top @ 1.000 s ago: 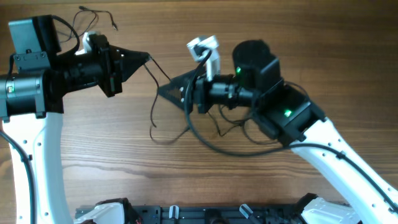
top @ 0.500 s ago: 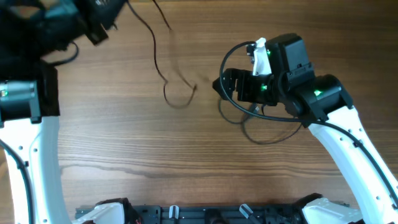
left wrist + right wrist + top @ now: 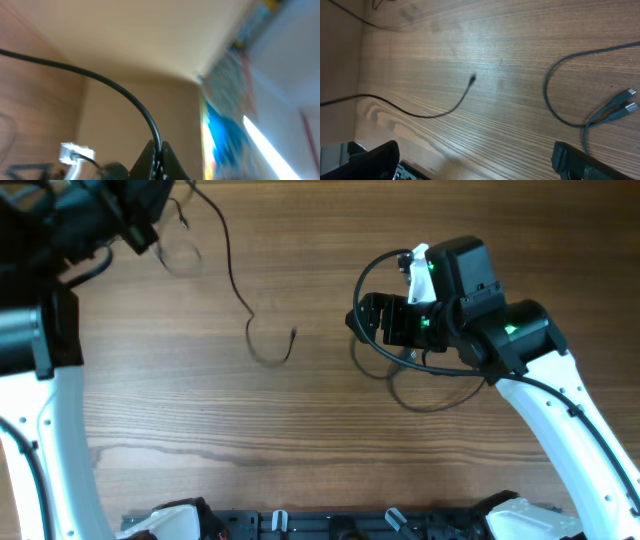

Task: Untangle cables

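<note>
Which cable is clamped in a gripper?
The thin black cable rising to the left gripper; the grey cable with two plug ends lies free on the table.

Far left, toward the back edge: left gripper [image 3: 158,159] pinched on one cable [image 3: 228,265], seemingly lifted, free end down on the table [image 3: 200,410] at centre. Right of that end: right gripper [image 3: 352,320], spread wide, over a second cable [image 3: 546,89].

Overhead, we're looking straight down on the brown wood-grain table [image 3: 300,430] from well above. Our left wrist view tilts off towards the blurred room. Our right wrist view sits close over the wood, sharing the thin black cable [image 3: 232,275] with overhead, centre-left.
</note>
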`<state>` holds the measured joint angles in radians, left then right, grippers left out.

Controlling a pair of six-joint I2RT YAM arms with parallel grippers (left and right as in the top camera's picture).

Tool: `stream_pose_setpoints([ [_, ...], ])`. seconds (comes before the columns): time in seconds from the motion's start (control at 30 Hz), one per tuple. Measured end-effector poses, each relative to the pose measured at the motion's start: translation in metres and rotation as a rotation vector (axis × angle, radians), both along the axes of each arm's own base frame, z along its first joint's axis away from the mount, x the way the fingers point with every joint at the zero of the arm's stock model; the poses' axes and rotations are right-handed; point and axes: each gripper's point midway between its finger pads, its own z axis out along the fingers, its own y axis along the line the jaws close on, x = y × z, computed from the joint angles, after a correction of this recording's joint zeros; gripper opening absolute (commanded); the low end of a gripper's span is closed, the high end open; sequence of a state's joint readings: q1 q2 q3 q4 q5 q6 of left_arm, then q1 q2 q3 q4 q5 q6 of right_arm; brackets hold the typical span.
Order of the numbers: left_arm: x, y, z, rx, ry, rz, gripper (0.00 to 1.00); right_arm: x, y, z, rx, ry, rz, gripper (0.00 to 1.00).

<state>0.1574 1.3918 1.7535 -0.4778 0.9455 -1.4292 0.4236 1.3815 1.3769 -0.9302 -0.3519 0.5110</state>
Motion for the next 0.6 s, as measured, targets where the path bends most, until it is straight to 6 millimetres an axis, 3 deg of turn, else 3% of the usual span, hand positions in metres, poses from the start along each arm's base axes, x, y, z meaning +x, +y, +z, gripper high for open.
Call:
stream_pose_setpoints([
  [0.1,0.021,0.017,-0.038,0.093,0.081,0.104,0.04,-0.001,-0.001,-0.001,-0.004,0.004,-0.002,1.0],
  [0.2,0.036,0.028,-0.053,0.145,0.091,0.161,0.04,-0.001,-0.001,-0.001,-0.004,0.004,-0.002,1.0],
  [0.27,0.044,0.033,-0.052,0.156,0.07,0.188,0.04,-0.001,-0.001,-0.001,-0.004,0.003,-0.002,0.99],
  [0.47,0.055,0.039,-0.014,0.16,-0.11,0.238,0.04,0.0,-0.001,-0.001,-0.006,0.002,-0.003,1.0],
  [0.6,0.059,0.046,-0.015,0.188,-0.123,0.281,0.04,0.0,-0.001,-0.001,-0.006,0.003,-0.003,0.99],
])
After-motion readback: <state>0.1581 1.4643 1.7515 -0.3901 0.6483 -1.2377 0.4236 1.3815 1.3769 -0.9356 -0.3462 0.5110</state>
